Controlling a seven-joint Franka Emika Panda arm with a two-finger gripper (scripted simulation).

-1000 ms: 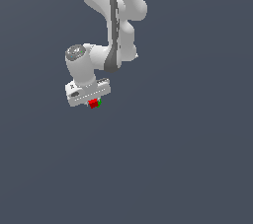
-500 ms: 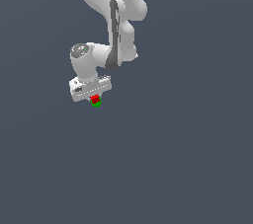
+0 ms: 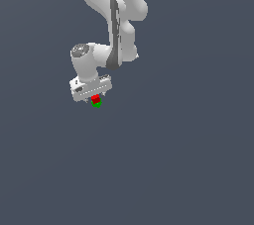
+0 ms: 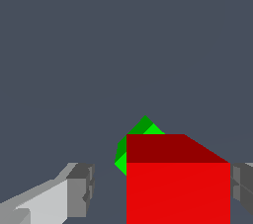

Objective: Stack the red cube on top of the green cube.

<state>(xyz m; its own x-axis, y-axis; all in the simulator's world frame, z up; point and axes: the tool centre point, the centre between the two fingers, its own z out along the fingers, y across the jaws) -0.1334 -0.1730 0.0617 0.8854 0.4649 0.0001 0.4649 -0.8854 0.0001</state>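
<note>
Above the plain grey desk (image 3: 188, 169), white arm (image 3: 116, 26) reaches down, wrist bent toward the exterior view's left. Pincer (image 3: 95, 99) sits low over both cubes. Wrist view: one finger (image 4: 79, 188) stands clear of the red cube (image 4: 178, 188), the other touches its far side at the frame edge, so jaws are parted, no clamp. Red cube sits on the green cube (image 3: 96, 104), which pokes out behind it, rotated relative to it.
</note>
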